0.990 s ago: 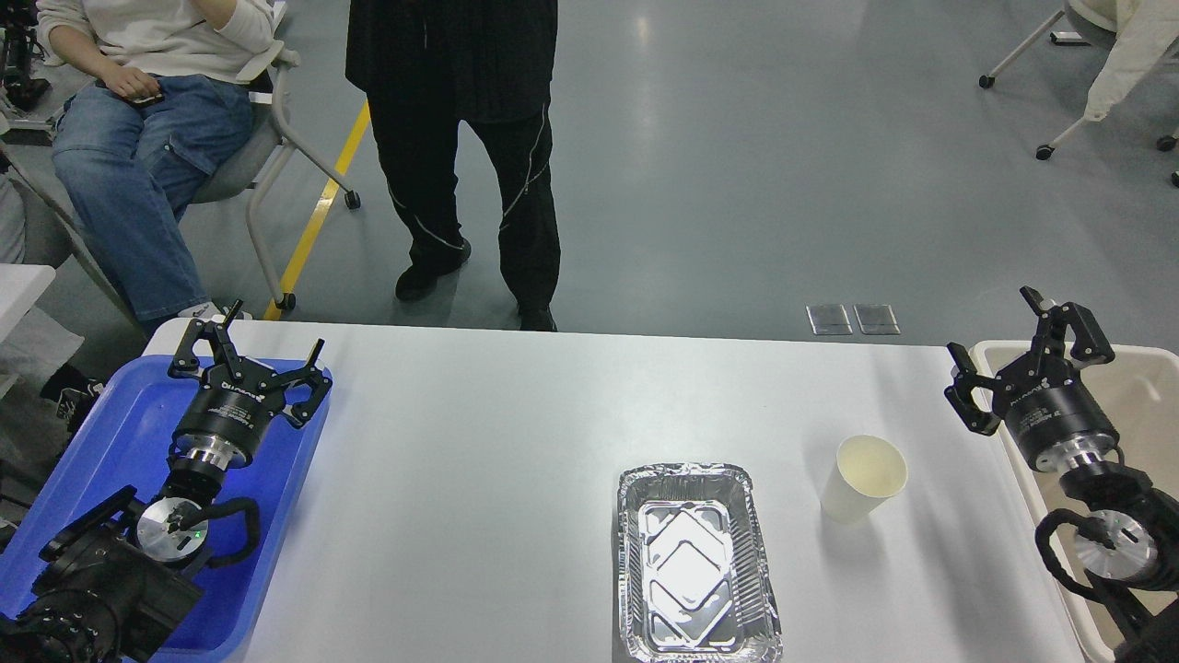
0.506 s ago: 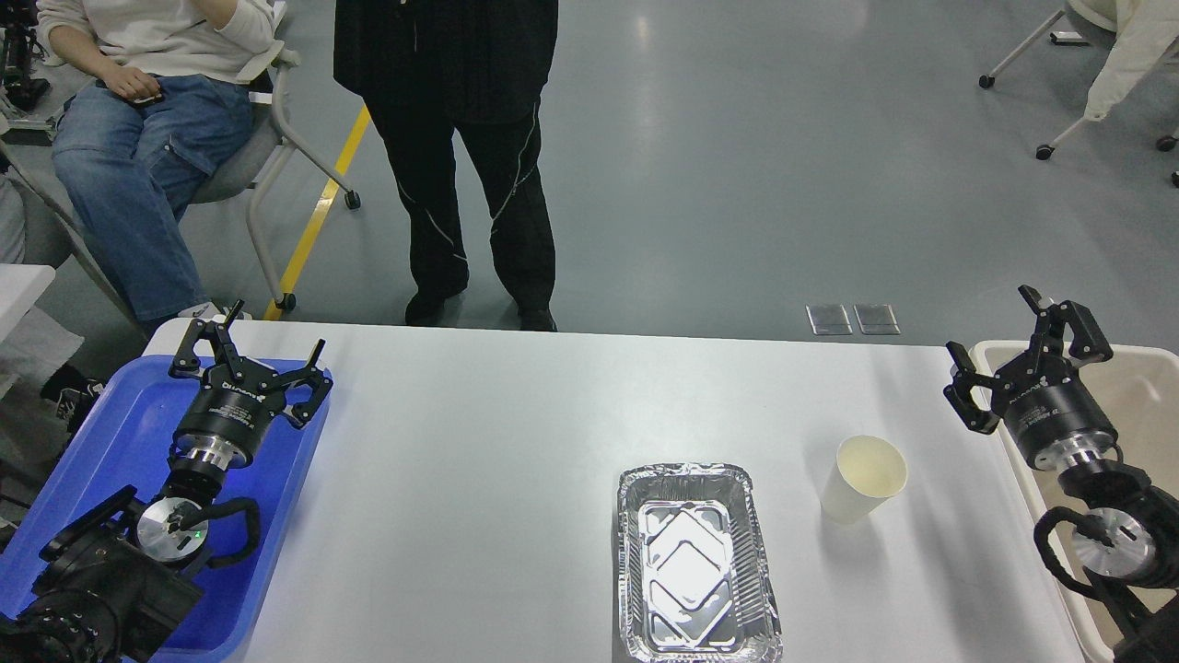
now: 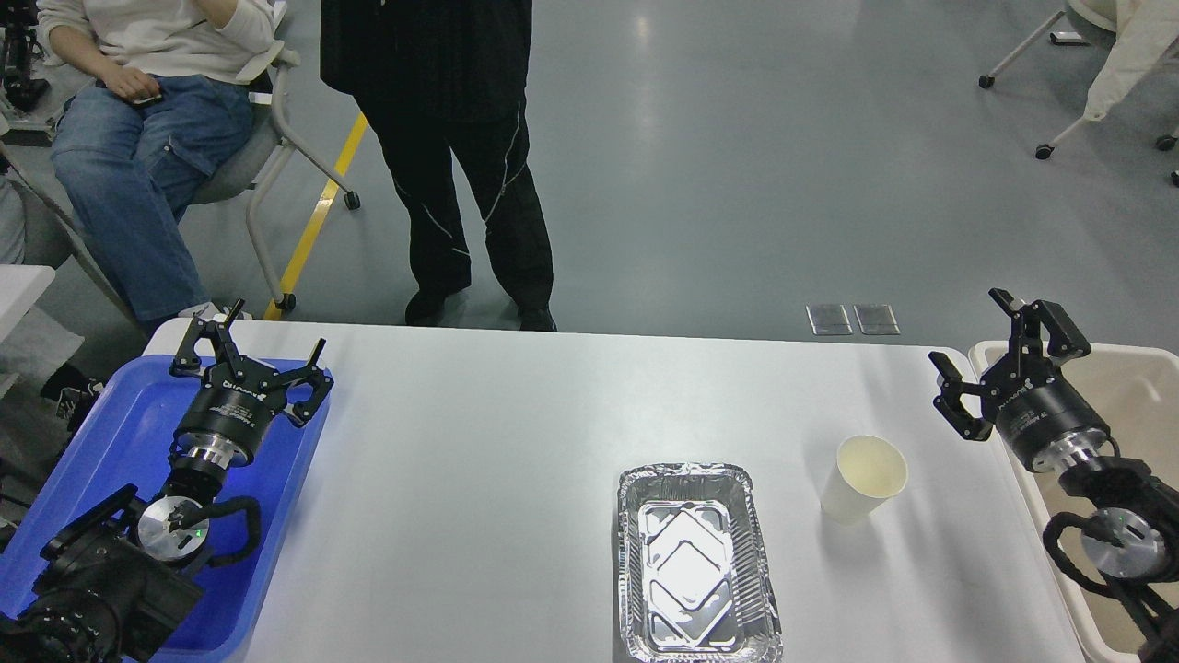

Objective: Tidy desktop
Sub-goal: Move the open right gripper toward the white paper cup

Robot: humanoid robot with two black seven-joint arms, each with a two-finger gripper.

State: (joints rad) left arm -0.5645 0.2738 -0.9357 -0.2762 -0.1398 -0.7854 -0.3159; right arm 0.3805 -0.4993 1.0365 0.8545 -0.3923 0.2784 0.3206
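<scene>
The white desktop [image 3: 479, 479] fills the lower part of the head view. An empty foil tray [image 3: 695, 564] lies on it right of centre, near the front edge. A cream paper cup [image 3: 863, 479] stands upright just right of the foil tray. My left gripper [image 3: 274, 330] is open and empty above the blue tray [image 3: 101, 442] at the left. My right gripper [image 3: 974, 336] is open and empty, up and to the right of the cup, at the left rim of the beige bin [image 3: 1138, 387].
A person in black [image 3: 461, 157] stands just behind the table's far edge. Another person [image 3: 138, 138] sits on a chair at the far left. Wheeled chairs [image 3: 1105, 74] stand at the far right on the grey floor.
My right gripper has moved a little left, nearer the cup. The person in black has shifted left. My left arm has not moved.
</scene>
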